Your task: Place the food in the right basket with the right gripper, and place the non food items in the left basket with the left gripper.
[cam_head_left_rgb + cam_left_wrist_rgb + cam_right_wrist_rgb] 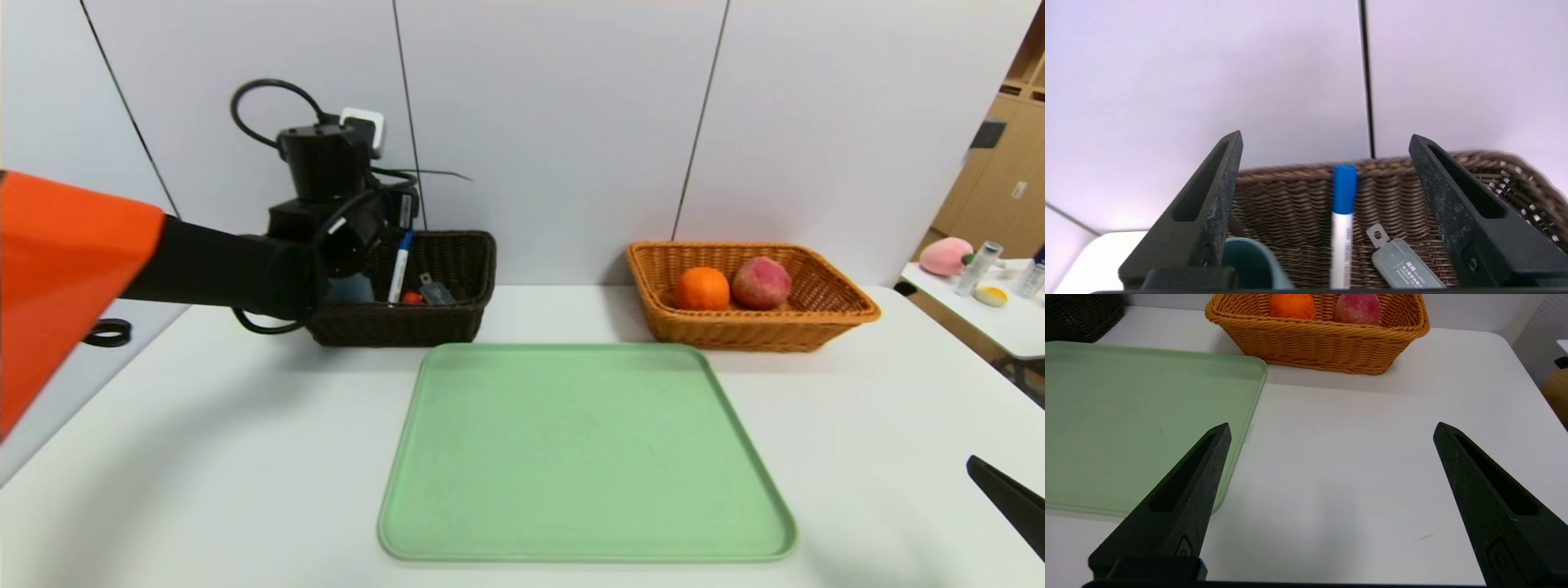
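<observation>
The dark brown left basket (457, 269) holds a white marker with a blue cap (400, 265), a grey USB stick (435, 291), a teal cup (351, 287) and a small red item (412, 298). My left gripper (1325, 141) is open and empty, hovering over this basket above the marker (1342, 220), USB stick (1400, 261) and cup (1249, 265). The orange wicker right basket (824, 314) holds an orange (702, 288) and a reddish fruit (761, 282). My right gripper (1331, 428) is open and empty over bare table, right of the tray.
An empty green tray (584, 449) lies in the middle of the white table (204, 457). A side table (1004, 318) at the far right carries a pink plush and small bottles. A power cable and plug are mounted on my left arm.
</observation>
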Robot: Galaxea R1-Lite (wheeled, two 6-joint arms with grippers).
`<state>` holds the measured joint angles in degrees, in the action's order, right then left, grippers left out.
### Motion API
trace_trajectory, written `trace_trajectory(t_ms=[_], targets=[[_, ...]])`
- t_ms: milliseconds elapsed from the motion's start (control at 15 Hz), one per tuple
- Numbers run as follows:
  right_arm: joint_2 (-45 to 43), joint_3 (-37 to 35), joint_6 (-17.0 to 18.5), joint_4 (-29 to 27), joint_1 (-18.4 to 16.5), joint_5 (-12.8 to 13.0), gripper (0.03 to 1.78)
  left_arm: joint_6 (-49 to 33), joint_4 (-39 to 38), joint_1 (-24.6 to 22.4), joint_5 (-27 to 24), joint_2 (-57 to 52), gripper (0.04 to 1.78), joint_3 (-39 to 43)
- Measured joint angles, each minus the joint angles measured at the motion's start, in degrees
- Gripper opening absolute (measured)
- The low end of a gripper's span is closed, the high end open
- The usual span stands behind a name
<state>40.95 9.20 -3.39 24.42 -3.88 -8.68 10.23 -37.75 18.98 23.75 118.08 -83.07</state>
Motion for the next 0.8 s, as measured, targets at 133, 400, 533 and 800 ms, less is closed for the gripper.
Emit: trace_trajectory(t_ms=[133, 400, 533, 800], targets=[[-0.4, 1.24, 0.01, -0.28, 0.0, 0.28, 1.71, -0.12, 4.63, -2.43, -0.4, -6.56, 1.53, 1.62], [-3.83, 7.47, 0.01, -7.11, 0.0, 0.26, 1.71, -0.61, 10.84, -9.29, -3.52, -24.77, 1.6, 14.96], [-7.49, 11.26, 0.01, -14.91, 0.0, -0.27, 1.71, -1.17, 13.58, -12.84, -4.6, -35.33, 1.62, 23.94], [-16.62, 14.12, 0.0, -27.11, 0.0, -0.68, 1.71, -1.79, 18.27, -17.97, -4.75, -56.7, 1.66, 41.03]])
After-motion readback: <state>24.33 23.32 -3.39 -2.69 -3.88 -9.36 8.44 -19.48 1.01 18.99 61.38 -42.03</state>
